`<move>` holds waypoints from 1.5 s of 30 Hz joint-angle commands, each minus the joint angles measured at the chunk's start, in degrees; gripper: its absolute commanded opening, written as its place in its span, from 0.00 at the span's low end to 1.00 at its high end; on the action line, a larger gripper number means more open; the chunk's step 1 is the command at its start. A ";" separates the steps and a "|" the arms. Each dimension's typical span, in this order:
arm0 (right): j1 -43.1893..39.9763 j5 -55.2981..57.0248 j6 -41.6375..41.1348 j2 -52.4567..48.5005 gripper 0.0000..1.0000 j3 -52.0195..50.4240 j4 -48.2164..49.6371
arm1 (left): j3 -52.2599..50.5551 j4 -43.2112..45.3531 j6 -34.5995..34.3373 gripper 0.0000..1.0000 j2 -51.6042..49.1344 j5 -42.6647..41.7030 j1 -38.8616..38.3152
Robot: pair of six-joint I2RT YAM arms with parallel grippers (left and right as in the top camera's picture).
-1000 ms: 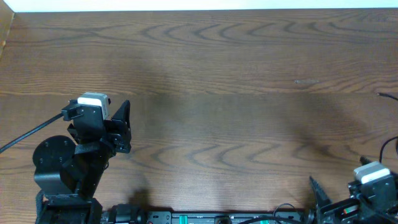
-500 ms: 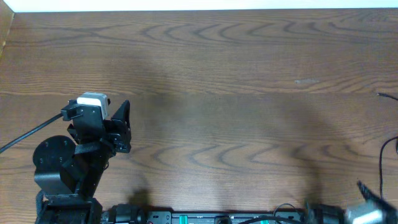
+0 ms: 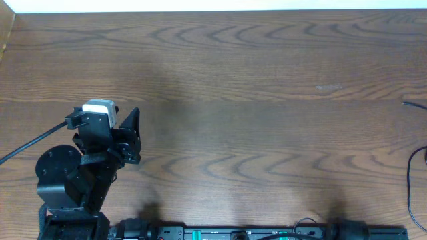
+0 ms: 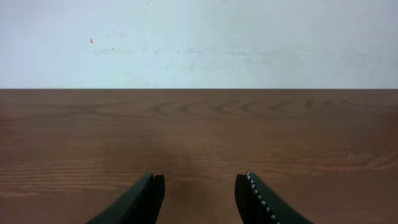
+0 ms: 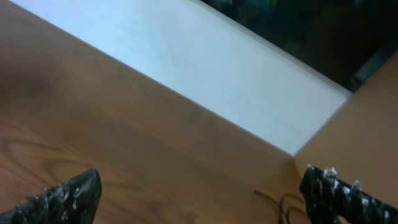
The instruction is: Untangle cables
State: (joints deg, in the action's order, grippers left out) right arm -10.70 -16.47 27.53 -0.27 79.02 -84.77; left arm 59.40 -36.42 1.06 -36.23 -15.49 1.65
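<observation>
2 claws (image 4: 200, 180) (image 5: 200, 177), 1 table (image 3: 253, 80), 2 blk cable bits (image 3: 407, 104) (image 3: 408, 177) in view

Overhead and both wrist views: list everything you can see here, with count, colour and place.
table: one, dark brown wood grain, seen in all three views
white wall: one, white, along the table's far edge
black cord: at least one, thin, black, looping at the table's right edge, mostly cut off by the frame
base rail: one, black, along the near edge
thick wire: one, black, running off left from the left arm
left arm: one, black, near-left of the table
left gripper: one, black, open, empty
right gripper: one, black, wide open, empty, seen only in its wrist view
</observation>
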 commanded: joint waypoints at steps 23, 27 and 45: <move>-0.22 5.73 -22.21 -1.16 0.99 -54.25 76.48 | 1.27 0.00 -0.94 0.43 0.28 0.55 -0.09; -0.22 8.20 -26.49 -1.16 0.99 -62.69 87.08 | 1.27 0.00 -0.94 0.43 0.28 0.55 -0.09; -0.20 13.20 -30.95 -1.18 0.99 -78.73 98.60 | 1.27 -0.22 -0.94 0.43 0.28 0.55 -0.09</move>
State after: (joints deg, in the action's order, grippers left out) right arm -10.79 -5.56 -2.44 -1.61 0.78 15.99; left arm 59.40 -36.64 0.80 -36.21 -15.49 1.65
